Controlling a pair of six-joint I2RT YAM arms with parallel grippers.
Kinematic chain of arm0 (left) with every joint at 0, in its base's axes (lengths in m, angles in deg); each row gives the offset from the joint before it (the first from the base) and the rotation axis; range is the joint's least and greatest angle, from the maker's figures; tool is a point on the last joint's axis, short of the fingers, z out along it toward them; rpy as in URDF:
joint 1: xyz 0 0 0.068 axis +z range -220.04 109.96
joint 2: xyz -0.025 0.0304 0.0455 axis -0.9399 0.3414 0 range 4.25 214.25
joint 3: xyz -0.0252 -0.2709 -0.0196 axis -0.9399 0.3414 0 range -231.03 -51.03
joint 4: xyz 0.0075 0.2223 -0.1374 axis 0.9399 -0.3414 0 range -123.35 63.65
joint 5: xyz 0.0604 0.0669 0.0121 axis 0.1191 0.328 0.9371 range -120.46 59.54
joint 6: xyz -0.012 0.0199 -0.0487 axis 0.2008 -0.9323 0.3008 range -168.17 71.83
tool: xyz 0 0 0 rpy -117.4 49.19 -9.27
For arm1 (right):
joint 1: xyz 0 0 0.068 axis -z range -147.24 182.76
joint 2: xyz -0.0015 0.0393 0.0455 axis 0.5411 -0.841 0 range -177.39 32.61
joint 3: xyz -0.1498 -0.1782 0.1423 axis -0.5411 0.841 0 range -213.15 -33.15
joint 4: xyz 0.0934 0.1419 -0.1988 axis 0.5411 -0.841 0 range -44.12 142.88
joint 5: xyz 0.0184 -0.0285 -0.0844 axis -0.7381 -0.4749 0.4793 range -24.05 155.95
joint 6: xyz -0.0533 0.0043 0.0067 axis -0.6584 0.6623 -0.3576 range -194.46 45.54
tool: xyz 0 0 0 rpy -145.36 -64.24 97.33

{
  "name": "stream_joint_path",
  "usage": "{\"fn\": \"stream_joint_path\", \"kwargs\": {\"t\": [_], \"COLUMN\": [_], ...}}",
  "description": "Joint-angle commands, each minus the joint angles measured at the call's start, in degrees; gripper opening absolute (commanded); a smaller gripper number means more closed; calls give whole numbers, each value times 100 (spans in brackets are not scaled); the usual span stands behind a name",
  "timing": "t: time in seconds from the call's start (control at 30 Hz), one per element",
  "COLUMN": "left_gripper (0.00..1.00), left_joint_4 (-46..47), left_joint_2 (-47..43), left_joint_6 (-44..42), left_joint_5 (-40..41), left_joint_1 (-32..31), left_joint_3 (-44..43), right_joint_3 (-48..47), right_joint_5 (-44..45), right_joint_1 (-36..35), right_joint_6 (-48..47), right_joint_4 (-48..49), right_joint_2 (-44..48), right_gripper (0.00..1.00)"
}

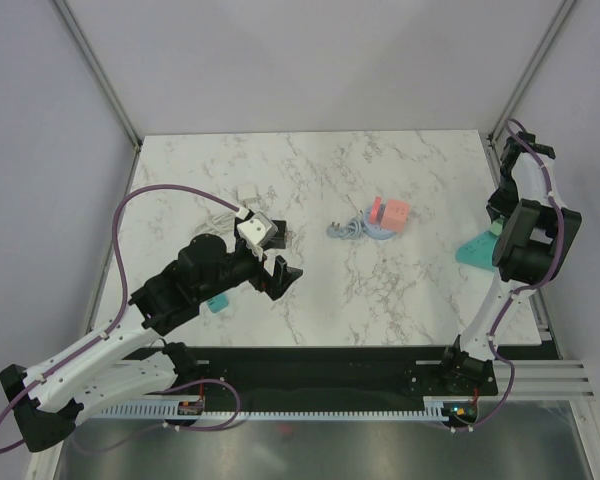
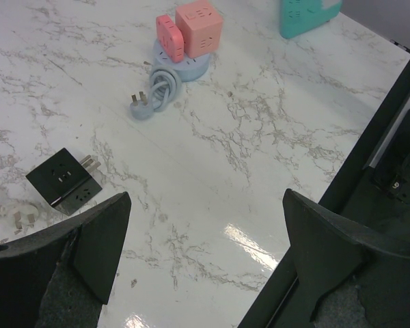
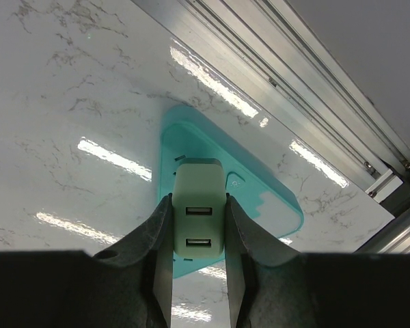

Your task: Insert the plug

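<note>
1. a pink cube socket and a slim pink piece stood on a round blue base point(image 2: 195, 68) near the middle of the worktop point(image 1: 330, 300). a coiled grey-blue cable point(image 2: 157, 89) lay against the base.
2. a black cube socket point(image 2: 63, 181) with metal prongs on one side sat on the marble just ahead of the left arm's fingers point(image 2: 99, 236), apart from them. a bit of white cable point(image 2: 7, 215) lay beside it.
3. the left arm's fingers were spread wide over bare marble and held nothing.
4. a small teal piece point(image 1: 217, 303) showed beside the left arm, too hidden to identify.
5. a teal triangular socket block point(image 3: 263, 195) lay flat near the right edge of the worktop, well apart from the pink socket.
6. the right arm's fingers point(image 3: 160, 239) pinched a pale green rectangular charger plug point(image 3: 199, 219) by its two sides. its two usb ports faced the wrist camera.
7. the charger plug stood over the teal block, near the block's middle. i could not tell whether it touched the block or sat in it.
8. the worktop was glossy white marble with grey veins, and light glared off it in streaks. an aluminium rail point(image 3: 314, 75) ran along its right edge, and pale walls point(image 1: 310, 60) with metal posts closed it in.
</note>
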Motion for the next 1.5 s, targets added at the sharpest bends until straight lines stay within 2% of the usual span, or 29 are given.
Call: {"fn": "stream_joint_path", "kwargs": {"t": [0.0, 0.1, 0.4, 0.87, 1.13, 1.27, 1.47], "left_gripper": [100, 100, 100, 100, 100, 100, 100], "left_joint_4": [85, 85, 76, 76, 76, 85, 76], "left_joint_2": [-30, -12, -21, -56, -47, -30, -12], "left_joint_6": [-194, -195, -203, -203, -212, -212, -212], "left_joint_5": [71, 62, 71, 62, 71, 53, 53], "left_joint_1": [-30, -30, -30, -30, -30, -30, -30], "left_joint_3": [-35, -35, -44, -43, -35, -44, -44], "right_joint_3": [350, 412, -107, 402, 860, 738, 552], "right_joint_5": [58, -91, 190, 190, 50, -109, 119], "right_joint_1": [23, 23, 23, 23, 23, 23, 23], "right_joint_6": [-111, -146, -14, -41, -365, -375, -296], "right_joint_4": [316, 413, 70, 272, 826, 844, 703], "right_joint_2": [192, 289, 360, 351, 509, 711, 852], "right_gripper": [0, 0, 0, 0, 0, 0, 0]}}
